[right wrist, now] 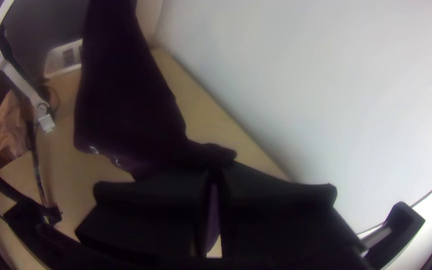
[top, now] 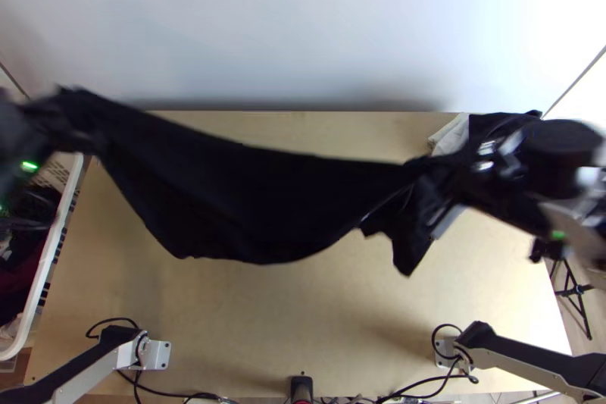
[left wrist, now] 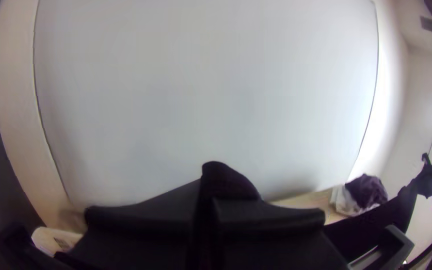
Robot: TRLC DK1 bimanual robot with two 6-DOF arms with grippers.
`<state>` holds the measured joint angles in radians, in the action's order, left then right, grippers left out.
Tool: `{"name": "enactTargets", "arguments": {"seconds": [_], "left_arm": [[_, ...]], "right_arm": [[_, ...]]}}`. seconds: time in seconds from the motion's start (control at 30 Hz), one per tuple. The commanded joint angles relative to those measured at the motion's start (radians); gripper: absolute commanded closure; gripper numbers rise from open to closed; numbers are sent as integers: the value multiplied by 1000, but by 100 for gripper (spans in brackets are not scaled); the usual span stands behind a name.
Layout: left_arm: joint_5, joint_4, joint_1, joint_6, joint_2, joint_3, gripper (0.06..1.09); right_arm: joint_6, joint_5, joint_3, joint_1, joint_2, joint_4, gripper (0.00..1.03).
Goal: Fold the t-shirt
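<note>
White wall rising behind the pale wood table. Black t-shirt stretched across between the two arms, sagging in the middle, with a loose flap hanging by the right-hand end. White-rimmed basket beside the table's left edge. Left gripper at the shirt's far left corner, jaws clamped on the cloth; right gripper likewise pinching the other end (a strip pokes between its jaws). Smallest: a light-and-dark cloth bundle, far right corner.
</note>
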<state>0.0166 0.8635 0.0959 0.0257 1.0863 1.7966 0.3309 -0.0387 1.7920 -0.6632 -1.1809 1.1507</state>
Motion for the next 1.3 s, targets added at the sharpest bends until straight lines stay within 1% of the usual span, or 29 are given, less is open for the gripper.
{"name": "enactTargets", "arguments": {"seconds": [0.0, 0.1, 0.27, 0.43, 0.67, 0.7, 0.77, 0.8, 0.83, 0.87, 0.9, 0.93, 0.97, 1.07, 1.1, 1.17, 1.23, 1.27], "left_arm": [[-21, -178, 15, -67, -77, -434, 105], [-21, -313, 15, -72, -11, -529, 105], [-21, -508, 8, -76, 149, -603, 105], [-21, -643, 5, -112, 317, -600, 105], [-20, -784, -50, -109, 555, -528, 105], [-20, -787, -55, -110, 587, -510, 103], [-20, -785, -61, -110, 644, -471, 93], [-20, -782, -62, -109, 666, -456, 92], [-20, -779, -62, -109, 684, -442, 88], [-20, -771, -62, -109, 699, -430, 78], [-20, -756, -64, -109, 715, -419, 65], [-20, -733, -62, -107, 725, -405, 54], [-21, -704, -62, -107, 735, -395, 43], [-21, -601, -58, -107, 735, -385, 24], [-24, -563, -56, -107, 724, -385, 19], [-95, -489, -61, -115, 698, -387, 12], [-198, -442, -79, -112, 655, -399, 11], [-228, -416, -84, -106, 632, -404, 11]], "right_arm": [[-24, 72, -310, -10, 12, -65, 100], [10, 105, -424, 40, -23, -160, 100], [51, 148, -525, 165, -123, -286, 100], [71, 158, -566, 263, -220, -388, 100], [73, 157, -617, 364, -332, -526, 100], [71, 157, -622, 372, -345, -539, 100], [60, 157, -626, 382, -372, -569, 100], [57, 157, -628, 382, -384, -585, 100], [51, 157, -628, 384, -399, -605, 100], [42, 157, -626, 387, -411, -620, 100], [30, 157, -622, 387, -425, -634, 100], [20, 157, -612, 389, -436, -637, 97], [5, 157, -603, 390, -445, -638, 90], [-26, 157, -586, 390, -451, -661, 71], [-35, 157, -579, 390, -454, -663, 63], [-47, 157, -568, 389, -456, -663, 46], [-61, 157, -559, 387, -456, -663, 33], [-72, 157, -557, 387, -456, -663, 22]]}}
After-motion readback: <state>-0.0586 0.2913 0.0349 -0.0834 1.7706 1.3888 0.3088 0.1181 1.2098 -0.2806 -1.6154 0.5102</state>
